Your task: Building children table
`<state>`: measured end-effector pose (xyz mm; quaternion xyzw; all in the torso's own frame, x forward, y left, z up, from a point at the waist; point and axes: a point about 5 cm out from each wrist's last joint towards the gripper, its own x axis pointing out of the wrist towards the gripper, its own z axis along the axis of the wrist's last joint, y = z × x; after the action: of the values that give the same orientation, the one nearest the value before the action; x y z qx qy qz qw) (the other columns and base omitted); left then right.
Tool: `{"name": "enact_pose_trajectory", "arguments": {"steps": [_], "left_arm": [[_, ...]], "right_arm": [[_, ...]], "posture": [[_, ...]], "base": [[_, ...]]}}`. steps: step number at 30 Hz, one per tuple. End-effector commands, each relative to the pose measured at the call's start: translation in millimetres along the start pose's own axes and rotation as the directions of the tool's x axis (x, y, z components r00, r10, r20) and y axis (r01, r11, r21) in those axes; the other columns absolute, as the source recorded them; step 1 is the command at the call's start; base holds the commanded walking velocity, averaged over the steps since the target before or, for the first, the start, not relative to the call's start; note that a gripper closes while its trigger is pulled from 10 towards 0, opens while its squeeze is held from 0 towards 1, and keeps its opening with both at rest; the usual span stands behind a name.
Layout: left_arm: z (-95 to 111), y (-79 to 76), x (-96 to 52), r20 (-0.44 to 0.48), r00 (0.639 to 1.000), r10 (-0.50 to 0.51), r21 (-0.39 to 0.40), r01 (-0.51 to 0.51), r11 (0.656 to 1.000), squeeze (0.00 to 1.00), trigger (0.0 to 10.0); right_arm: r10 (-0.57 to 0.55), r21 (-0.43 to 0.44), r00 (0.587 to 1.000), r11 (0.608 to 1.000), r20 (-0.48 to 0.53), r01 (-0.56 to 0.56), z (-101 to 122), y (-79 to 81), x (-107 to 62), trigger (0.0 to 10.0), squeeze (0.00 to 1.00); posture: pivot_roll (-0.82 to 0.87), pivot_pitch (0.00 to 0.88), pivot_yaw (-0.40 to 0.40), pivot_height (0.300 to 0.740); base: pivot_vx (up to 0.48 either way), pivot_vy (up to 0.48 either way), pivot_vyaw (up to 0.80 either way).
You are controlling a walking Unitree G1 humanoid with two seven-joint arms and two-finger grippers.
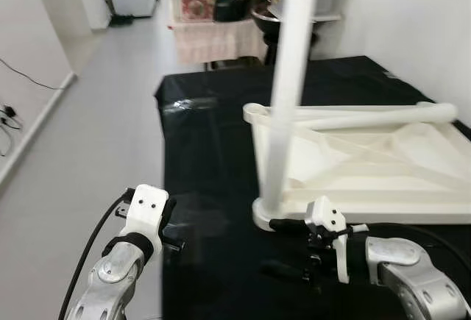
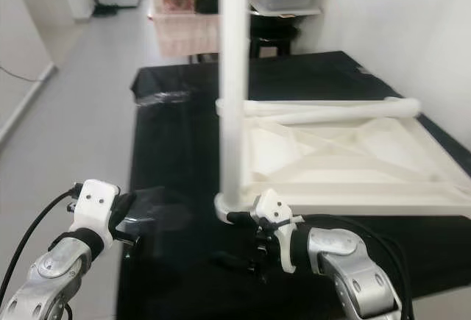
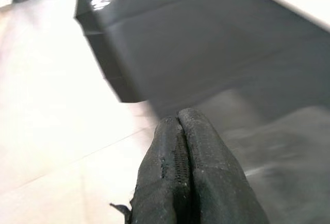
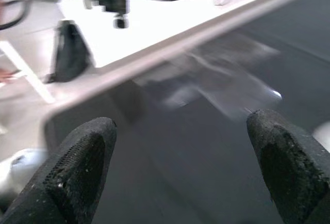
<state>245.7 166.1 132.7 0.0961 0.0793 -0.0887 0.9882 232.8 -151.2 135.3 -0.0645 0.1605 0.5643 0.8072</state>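
A white child's tabletop (image 1: 412, 180) lies upside down on the black-covered table (image 1: 213, 136). One white leg (image 1: 287, 92) stands upright in its near left corner. A second white leg (image 1: 368, 118) lies across the tabletop's far edge. My right gripper (image 1: 276, 246) is low over the black cloth just in front of the upright leg's base, pointing left, open with nothing between its fingertips (image 4: 82, 157). My left gripper (image 1: 175, 235) hovers at the table's near left edge, its fingers (image 3: 180, 131) shut together on nothing.
Grey floor (image 1: 96, 114) runs along the table's left side toward a hallway. A cart with baskets and boxes (image 1: 213, 11) stands behind the table. A white wall is at the right, and cables (image 1: 11, 118) hang on another wall at the far left.
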Motion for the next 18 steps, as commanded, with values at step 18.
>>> {"name": "enact_pose_trajectory", "arguments": {"steps": [18], "left_arm": [[-6.1,-1.0,-1.4,-0.003,1.000,0.005,-0.014,-0.005,1.000,0.00,10.0]], "right_arm": [[-0.266,0.030,0.946,0.964,0.185,0.265,30.8,-21.6,33.3,10.0,0.00]], "posture": [[-0.01,0.050,-0.023,0.740]], "base": [[0.000,0.480,0.00]]}}
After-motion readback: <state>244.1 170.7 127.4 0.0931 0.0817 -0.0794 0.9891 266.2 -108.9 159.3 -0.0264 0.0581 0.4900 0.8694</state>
